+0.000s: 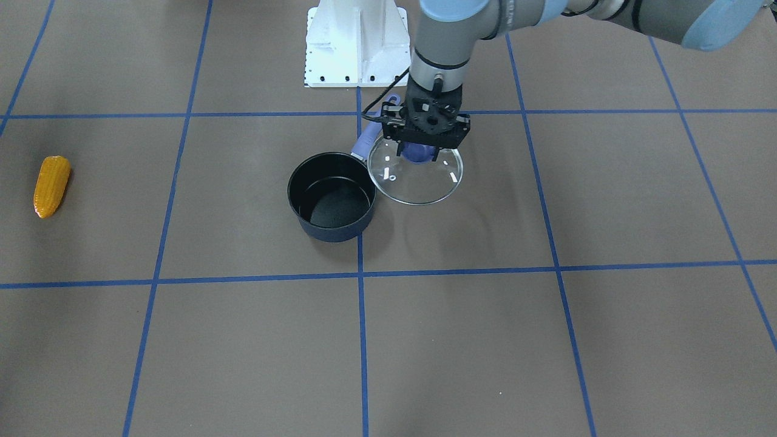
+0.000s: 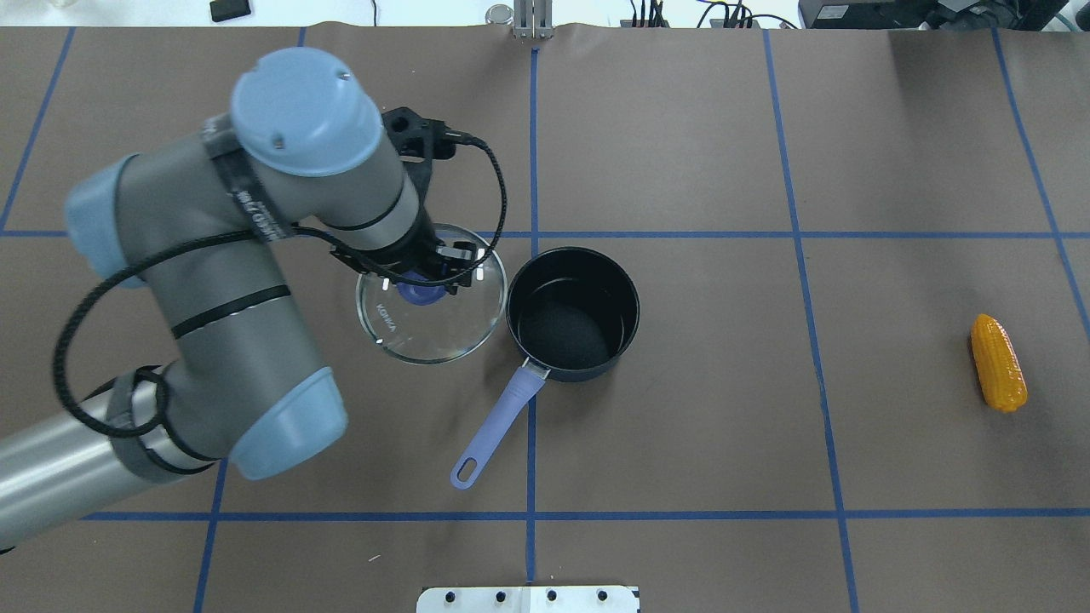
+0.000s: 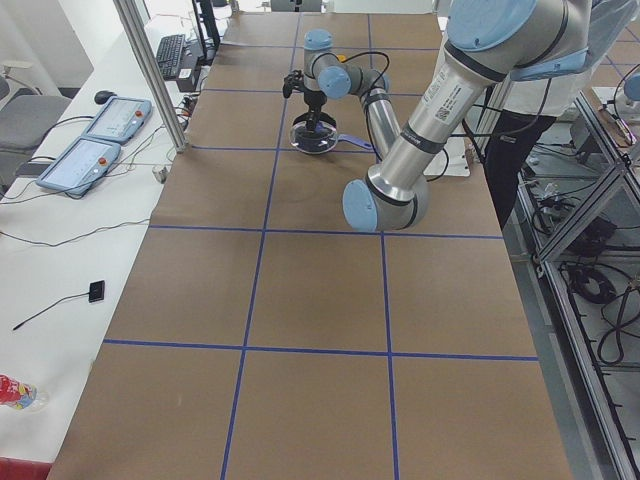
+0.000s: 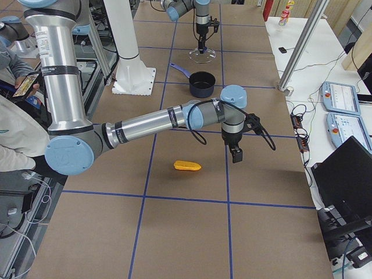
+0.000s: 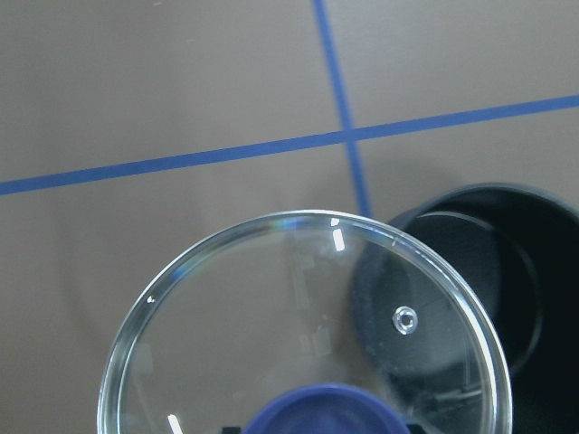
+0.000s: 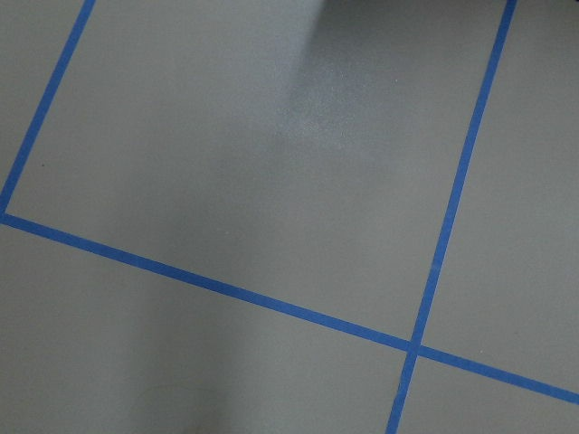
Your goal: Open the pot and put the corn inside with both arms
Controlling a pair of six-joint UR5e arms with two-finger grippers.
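The pot (image 2: 572, 311) stands uncovered near the table's middle, its black inside bare and its long blue handle (image 2: 502, 417) pointing toward the robot's base. My left gripper (image 2: 421, 285) is shut on the blue knob of the glass lid (image 2: 430, 319), holding it just beside the pot on the left, with its shadow on the table. In the left wrist view the lid (image 5: 298, 334) overlaps the pot's rim (image 5: 507, 262). The corn (image 2: 998, 362) lies on the table far right, untouched. My right gripper (image 4: 237, 154) hangs near the corn (image 4: 187, 165); it is wide open.
The white pedestal base (image 1: 355, 42) is bolted at the table's robot side. Blue tape lines cross the brown table. A person (image 4: 17, 87) stands by the robot. Teach pendants (image 3: 95, 135) lie on the side bench.
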